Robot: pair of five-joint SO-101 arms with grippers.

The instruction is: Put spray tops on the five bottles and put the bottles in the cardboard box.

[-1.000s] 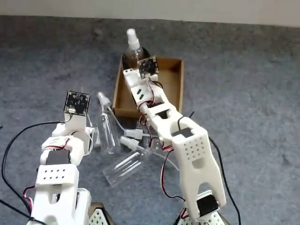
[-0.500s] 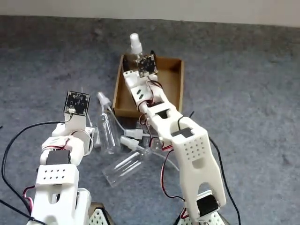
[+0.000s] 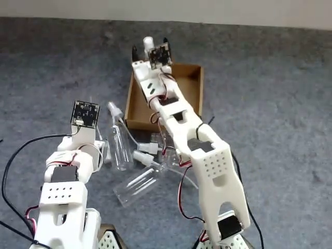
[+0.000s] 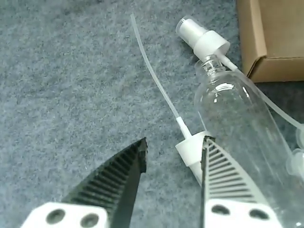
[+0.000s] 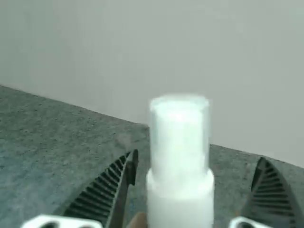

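Upper centre of the high view: right arm [image 3: 179, 124] stretched up across the cardboard box [image 3: 193, 88], right jaws spread wide around a white spray top [image 3: 149, 41] at the box's far left corner. In the right wrist view, same spray top [image 5: 179, 156] upright in mid-frame, a clear gap to the finger on either side. Bottle under it hidden by the arm.

Lower left of the high view: left arm [image 3: 67, 171], left jaws partly open and holding nothing, hanging over the grey worktop [image 4: 57, 85]. In the left wrist view, just beside one of the fingers [image 4: 223, 180], a loose spray top [image 4: 190, 149] with its thin tube [image 4: 152, 71] running toward the upper left. Right of that, a clear bottle [image 4: 237, 118] lying flat, another spray top [image 4: 202, 38] at its mouth, whether seated or not unclear. Box corner [image 4: 270, 38] at upper right.

Back in the high view, left of centre, that clear bottle [image 3: 120, 148] between left arm and box. Below centre, a second bottle [image 3: 137, 185] lying on a slant.
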